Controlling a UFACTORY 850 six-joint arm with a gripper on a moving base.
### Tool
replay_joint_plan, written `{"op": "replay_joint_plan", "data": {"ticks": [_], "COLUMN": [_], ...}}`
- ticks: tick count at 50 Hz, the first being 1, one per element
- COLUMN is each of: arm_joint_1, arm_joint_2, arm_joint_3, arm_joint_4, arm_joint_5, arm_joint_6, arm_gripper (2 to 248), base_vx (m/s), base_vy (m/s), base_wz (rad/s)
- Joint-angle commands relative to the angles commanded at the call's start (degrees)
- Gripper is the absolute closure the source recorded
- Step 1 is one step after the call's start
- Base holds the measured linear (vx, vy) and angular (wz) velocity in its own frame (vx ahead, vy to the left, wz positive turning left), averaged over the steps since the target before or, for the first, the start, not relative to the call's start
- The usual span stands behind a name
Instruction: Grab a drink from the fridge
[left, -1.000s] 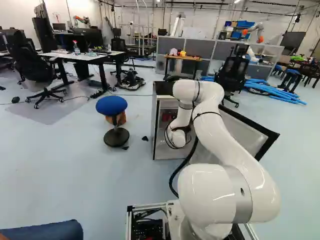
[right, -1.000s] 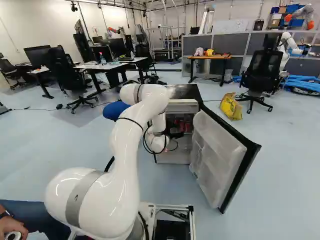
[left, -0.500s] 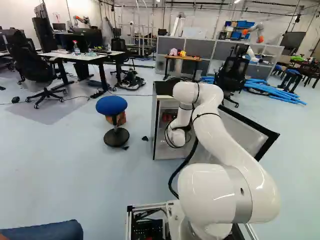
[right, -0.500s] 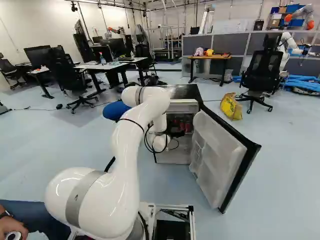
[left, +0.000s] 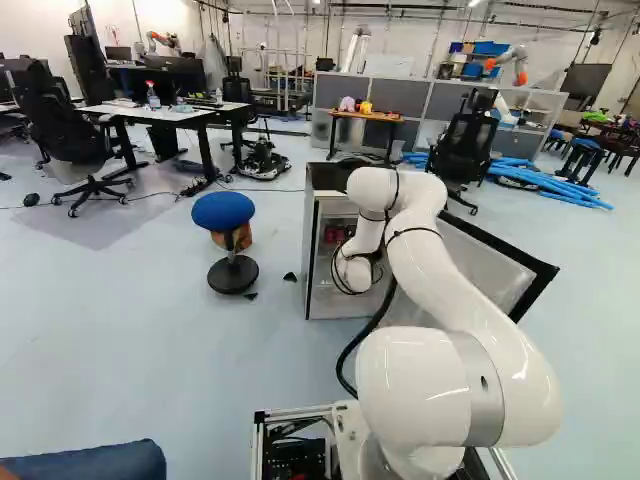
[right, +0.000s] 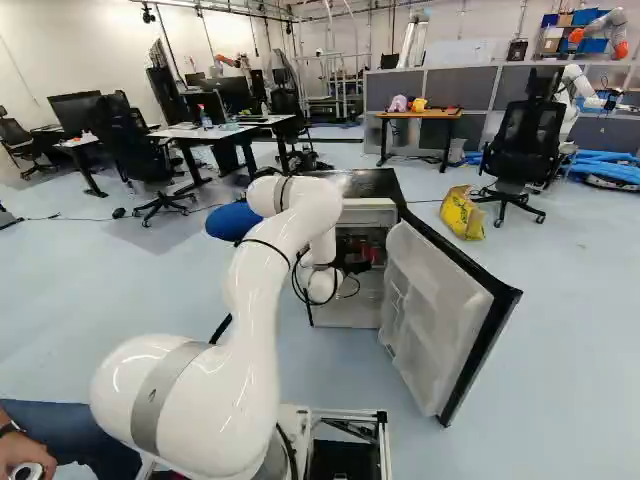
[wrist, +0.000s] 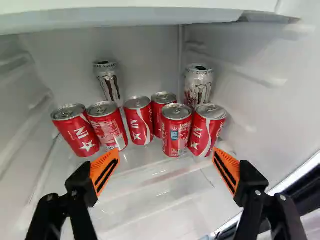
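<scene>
Here, the black gripper (right: 355, 267) reaches into the open fridge (right: 372, 184), orange-padded fingers (wrist: 101, 166) spread wide, six red cans (wrist: 176, 131) standing ahead, two silver cans (wrist: 199, 84) behind them.

Ahead of the gripper (right: 357, 267), glossy metal cans (wrist: 176, 131) stand on a smooth, see-through shelf (wrist: 145, 160) between plastic walls (wrist: 270, 60) with a soft sheen.

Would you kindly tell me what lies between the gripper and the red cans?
Nothing: the wrist view shows only bare shelf between the open gripper and the red cans.
</scene>
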Motion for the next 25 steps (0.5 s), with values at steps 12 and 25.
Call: {"op": "replay_joint_plan", "data": {"ticks": [12,25], "arm_joint_1": [-0.6,-1.2], "arm_joint_2": [-0.5,-1.0], "arm_joint_3": [-0.9,-1.9], "arm_joint_4": [-1.3,-3.1], "arm_joint_5": [0.0,0.0], "arm_joint_6": [0.0,0.0], "arm_gripper": [3,3], "base_vx": [0.0,0.0], "base_vy": [0.0,0.0], "base_wz": [0.0,0.0]}}
